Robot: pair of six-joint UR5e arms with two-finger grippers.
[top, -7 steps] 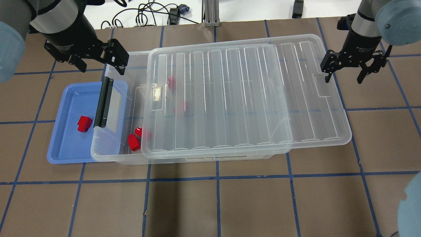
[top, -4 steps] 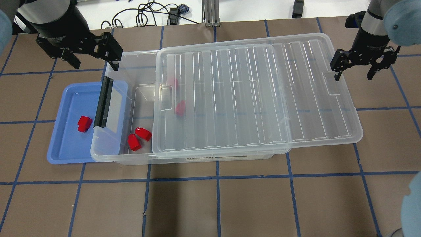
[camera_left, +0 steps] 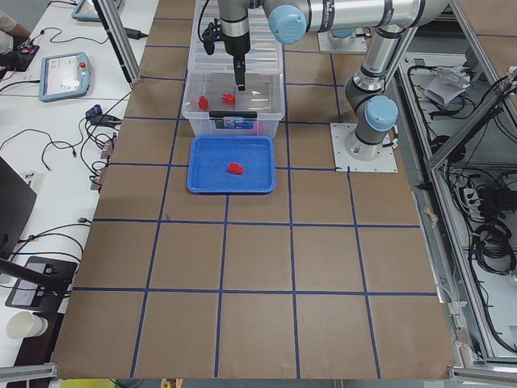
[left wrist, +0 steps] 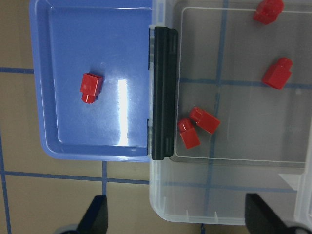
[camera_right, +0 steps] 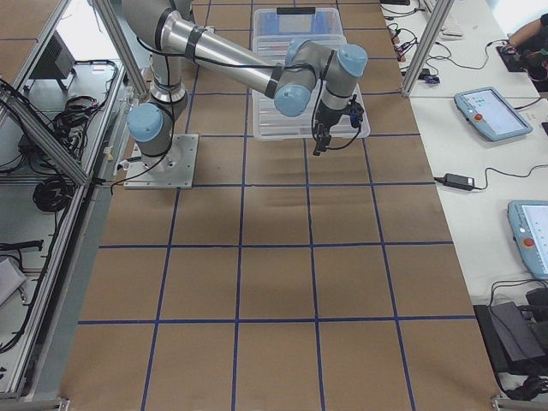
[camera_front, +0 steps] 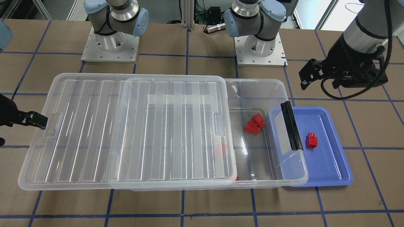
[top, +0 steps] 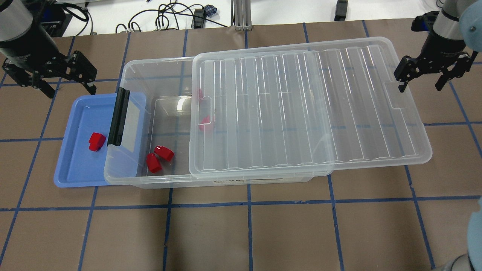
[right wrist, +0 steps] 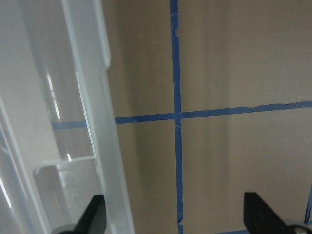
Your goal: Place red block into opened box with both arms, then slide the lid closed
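One red block (top: pixel 96 141) lies in the blue tray (top: pixel 75 165), also seen as a red block (left wrist: pixel 91 87) in the left wrist view. The clear box (top: pixel 135 180) holds several more red blocks; two (top: pixel 158 158) lie uncovered near its black clip (top: pixel 119 116). The lid (top: pixel 301 109) sits shifted right, leaving the box's left end uncovered. My left gripper (top: pixel 71 92) hangs open above the table, behind the tray. My right gripper (top: pixel 420 89) is open at the lid's right end, with the lid rim (right wrist: pixel 102 146) just inside one finger.
The blue tray is tucked under the box's left end. The lid overhangs the box on the right. Two arm bases (camera_front: pixel 109 44) stand in front of the box. Cables (top: pixel 165 19) lie on the white surface beyond the table's far edge.
The lid has slid to the right, uncovering more of the box's left end. My right gripper moved right with it. My left gripper drew back to the left, away from the box's corner.
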